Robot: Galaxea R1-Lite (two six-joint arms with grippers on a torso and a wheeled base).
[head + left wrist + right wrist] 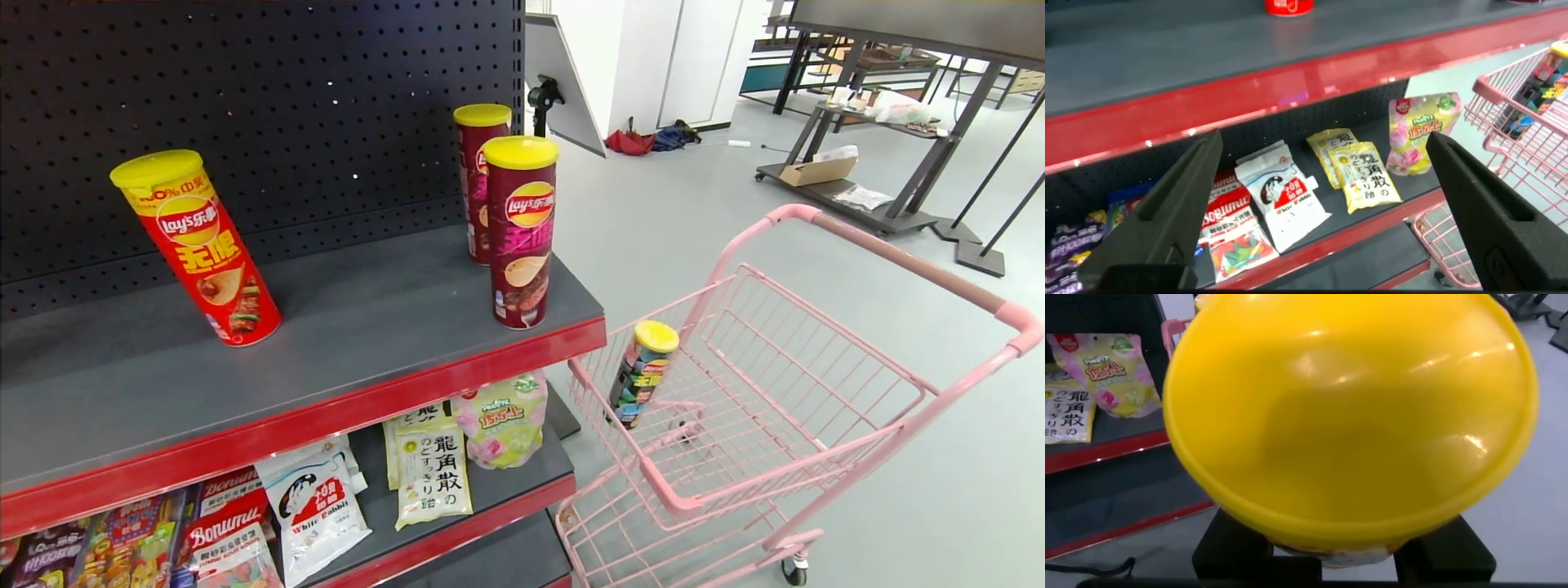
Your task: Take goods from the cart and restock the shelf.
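A cardboard box (818, 171) lay on the black rack's (894, 219) low deck, a red umbrella (629, 142) on the floor well apart from it.

Left fingers (1180, 204) spread; right fingers (1237, 551) seemingly clamp can (1347, 408).

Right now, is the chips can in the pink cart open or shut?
Shut: a yellow lid sits on top of the can in the cart.

Bright, even indoor light; glare on chip can (1351, 416) lid, blurred close-up; head view edges bowed.
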